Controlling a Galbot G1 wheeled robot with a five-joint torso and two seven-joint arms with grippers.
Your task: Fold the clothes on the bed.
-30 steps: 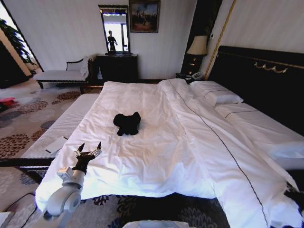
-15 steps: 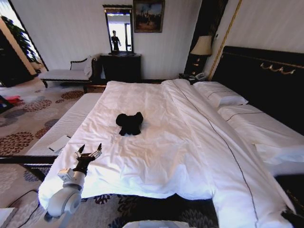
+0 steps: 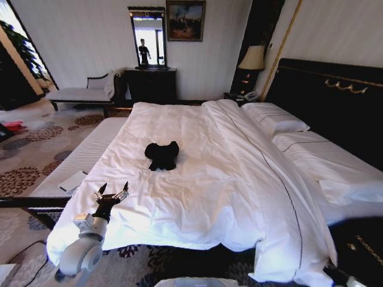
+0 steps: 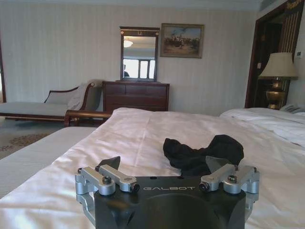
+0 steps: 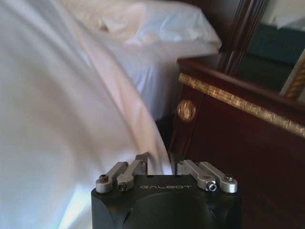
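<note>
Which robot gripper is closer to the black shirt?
The left gripper, open above the duvet's near edge, facing the black T-shirt. The right gripper is by the dark wooden nightstand.

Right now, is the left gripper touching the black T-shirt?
No, the left gripper hovers open near the bed's edge, apart from the bunched black T-shirt.

Right gripper (image 5: 161, 164): hangs beside the dark wood nightstand, its fingers (image 5: 125, 172) close together, white duvet (image 5: 62, 119) hanging just past them.
Nightstand: gold trim (image 5: 238, 101) along its top edge, round gold ornament (image 5: 186, 110) below.
Pillow (image 5: 157, 21): lies on the bed, left of the nightstand.
</note>
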